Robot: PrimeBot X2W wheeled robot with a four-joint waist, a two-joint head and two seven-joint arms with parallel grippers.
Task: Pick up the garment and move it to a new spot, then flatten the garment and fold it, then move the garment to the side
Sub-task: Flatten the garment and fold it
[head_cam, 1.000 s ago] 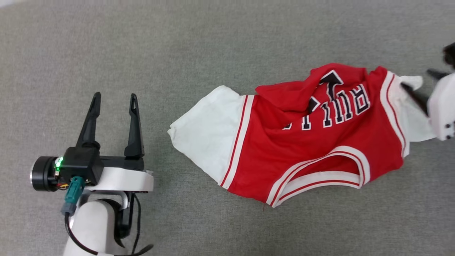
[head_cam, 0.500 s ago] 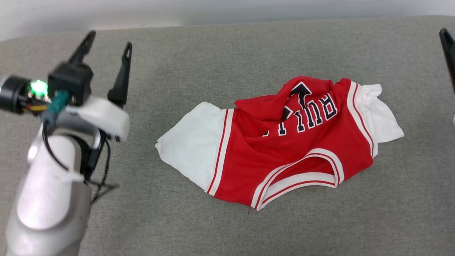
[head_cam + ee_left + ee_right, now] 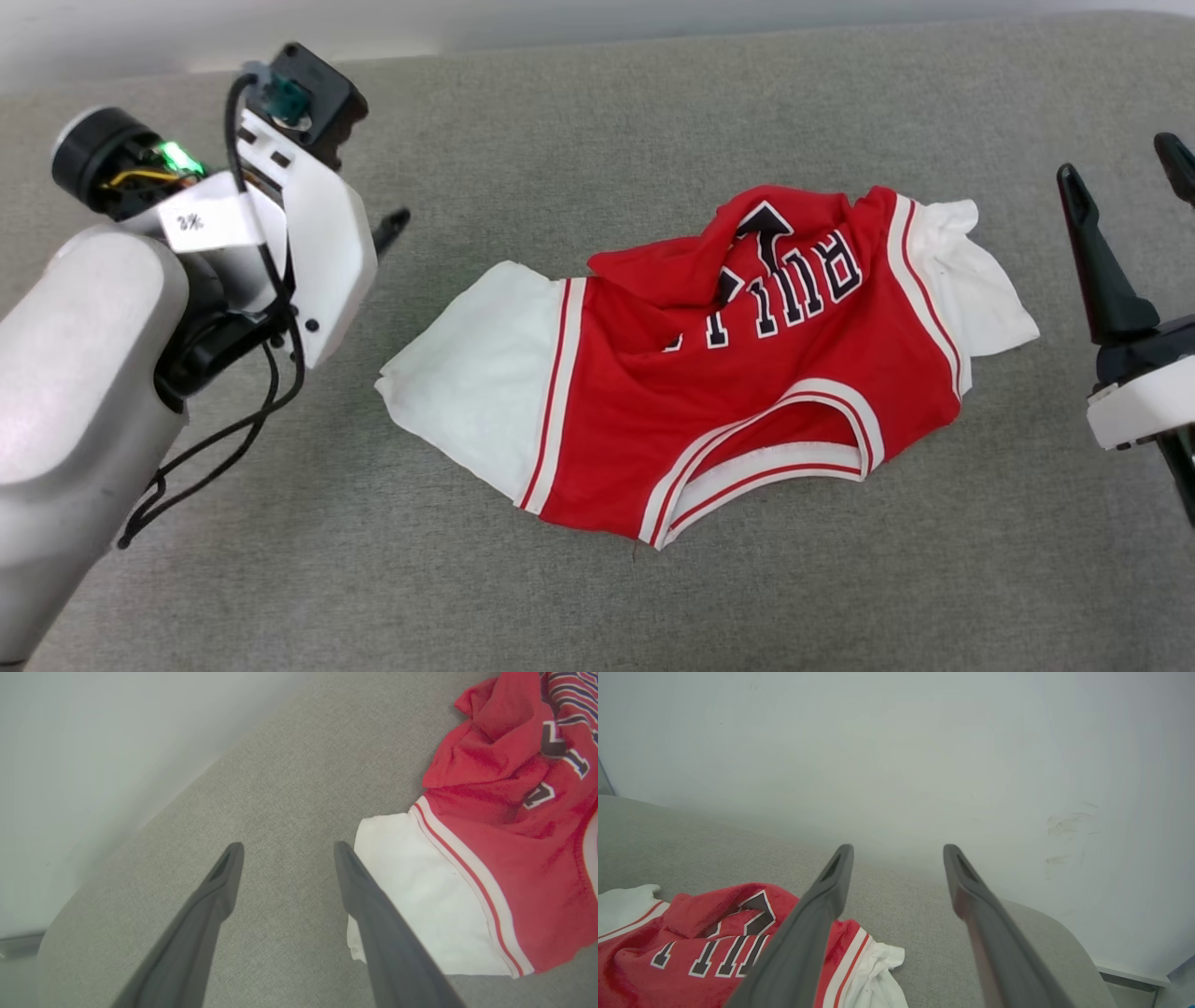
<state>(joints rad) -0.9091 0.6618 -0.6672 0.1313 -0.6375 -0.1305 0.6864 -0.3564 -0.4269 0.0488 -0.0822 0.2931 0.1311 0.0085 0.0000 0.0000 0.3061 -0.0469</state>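
The garment [image 3: 747, 401] lay crumpled on the grey tabletop [image 3: 579, 121], between the two arms and touching neither. The left gripper [image 3: 288, 845] and right gripper [image 3: 898, 847] both stood with fingers apart, empty.

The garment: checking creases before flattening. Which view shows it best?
Head view: the whole garment lies there, crumpled. Left wrist view catches one white sleeve and some red; right wrist view, the lettered end.

The right gripper [image 3: 1117, 159], a second ago at the white sleeve [image 3: 971, 289] of the garment [image 3: 747, 392], now stands clear of it, spread and empty, while the left gripper [image 3: 288, 845] now slants down toward the opposite sleeve [image 3: 457, 401].
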